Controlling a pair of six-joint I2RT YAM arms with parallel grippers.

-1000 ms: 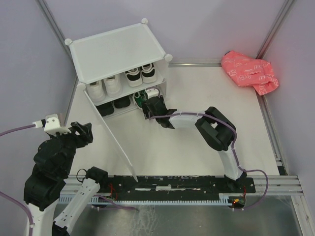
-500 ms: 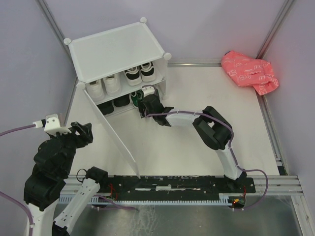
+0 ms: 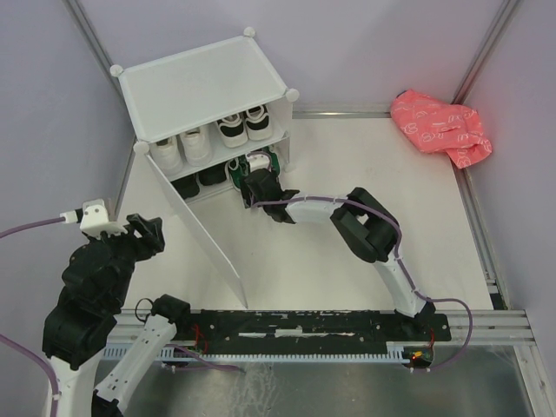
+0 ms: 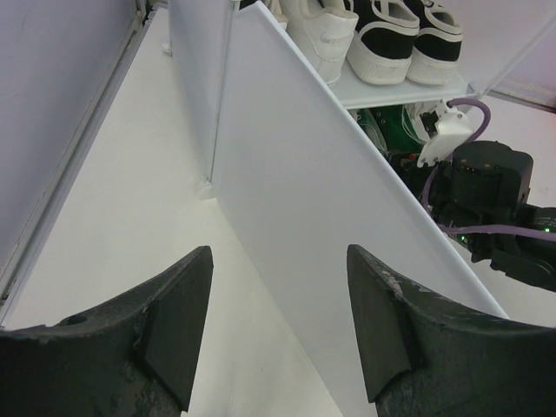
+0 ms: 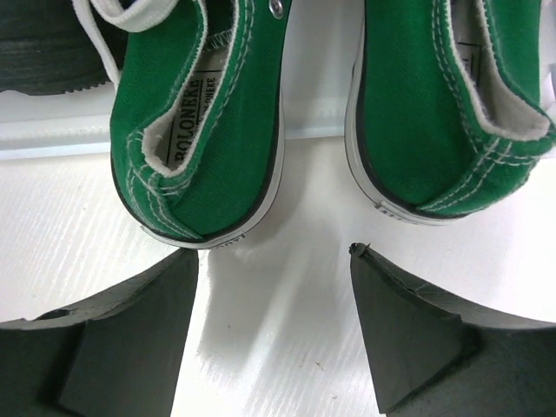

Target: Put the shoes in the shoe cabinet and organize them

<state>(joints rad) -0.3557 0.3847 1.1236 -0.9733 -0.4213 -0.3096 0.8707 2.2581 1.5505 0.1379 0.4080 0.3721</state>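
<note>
At the near left corner of the worktop (image 3: 330, 287), the left gripper (image 4: 276, 256) is hanging with its fingers moderately apart and nothing between them. The cabinet's open door panel (image 4: 330, 200) is standing right in front of it, swung out toward the near edge and walling the left arm off from the right.

Farther in, the right arm is reaching across the middle of the worktop. The right gripper (image 5: 271, 254) is spreading wide and gripping nothing, with its fingertips sitting just short of the heels of the green sneakers (image 5: 204, 130). That pair is resting heel-out at the right of the lower compartment, the heels poking past the front lip. Plain black shoes (image 3: 208, 176) are lying beside them on the left.

On the inner shelf (image 4: 391, 91) above, white sneakers (image 3: 182, 149) are sitting at the left and black sneakers with white soles (image 3: 243, 126) at the right. The shoe cabinet (image 3: 200, 87) is occupying the far left corner. A crumpled pink bag (image 3: 439, 126) is lying at the far right corner.
</note>
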